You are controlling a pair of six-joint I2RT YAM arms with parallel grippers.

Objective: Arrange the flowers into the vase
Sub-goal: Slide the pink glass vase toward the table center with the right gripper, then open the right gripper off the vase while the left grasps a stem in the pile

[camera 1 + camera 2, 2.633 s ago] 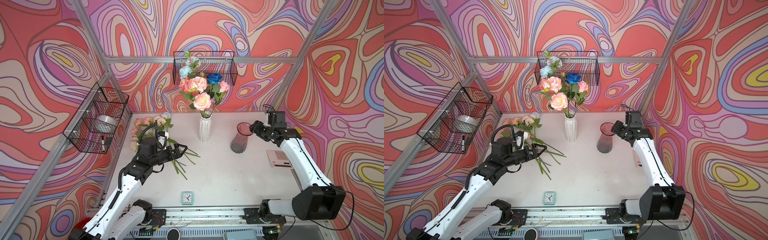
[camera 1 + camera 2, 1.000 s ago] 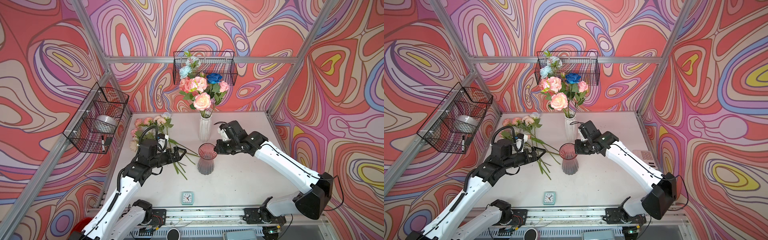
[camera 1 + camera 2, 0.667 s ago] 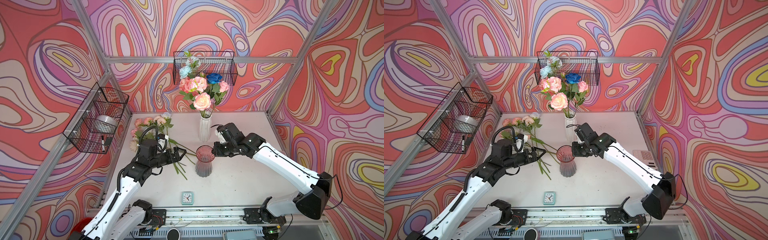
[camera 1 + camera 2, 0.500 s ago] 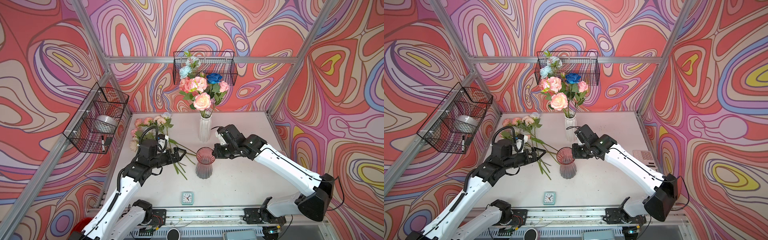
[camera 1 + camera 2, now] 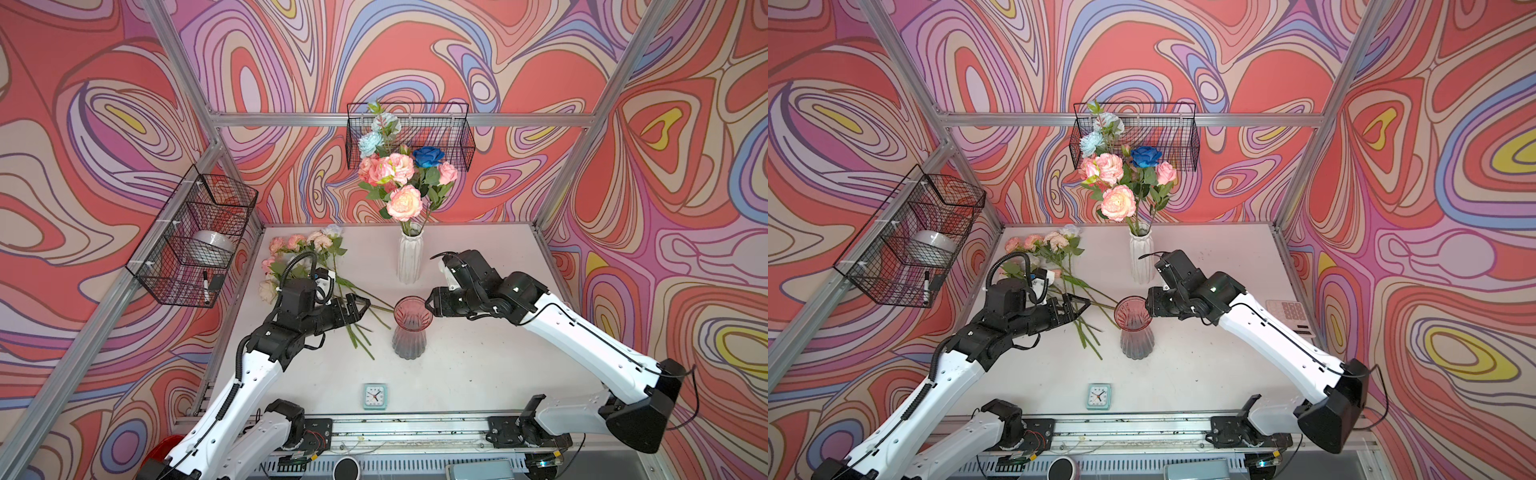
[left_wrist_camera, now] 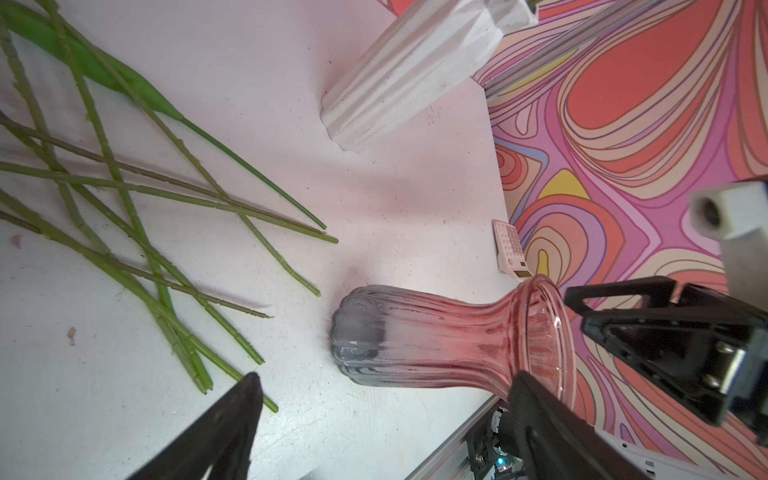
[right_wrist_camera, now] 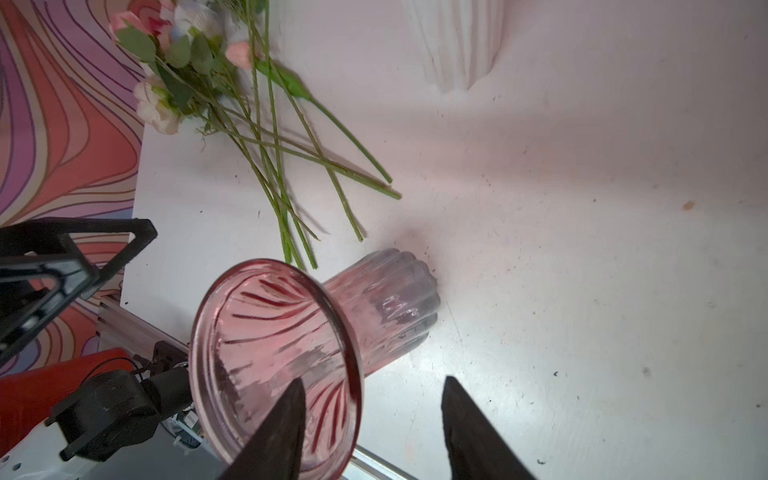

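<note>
The ribbed pink-and-grey glass vase (image 5: 409, 332) (image 5: 1136, 332) stands upright and empty mid-table. My right gripper (image 5: 428, 305) (image 7: 372, 380) is open at its rim (image 7: 270, 332): one finger hangs inside the mouth, the other stays outside, well off the glass. Left of the vase, loose flowers (image 5: 299, 249) (image 5: 1038, 245) lie flat with their stems (image 6: 166, 195) fanned toward it. My left gripper (image 5: 359, 305) (image 6: 386, 376) hovers open over the stem ends, holding nothing. More flowers (image 5: 401, 178) stand in a white vase (image 5: 410, 257) at the back.
A small teal clock (image 5: 375, 395) sits near the front edge. A calculator (image 5: 1289, 311) lies by the right wall. Wire baskets hang on the left wall (image 5: 199, 237) and the back wall (image 5: 436, 133).
My right arm brought the pink vase from the back right to mid-table, set it down, and its jaws are open at the rim. The left gripper narrowed slightly and stayed put.
</note>
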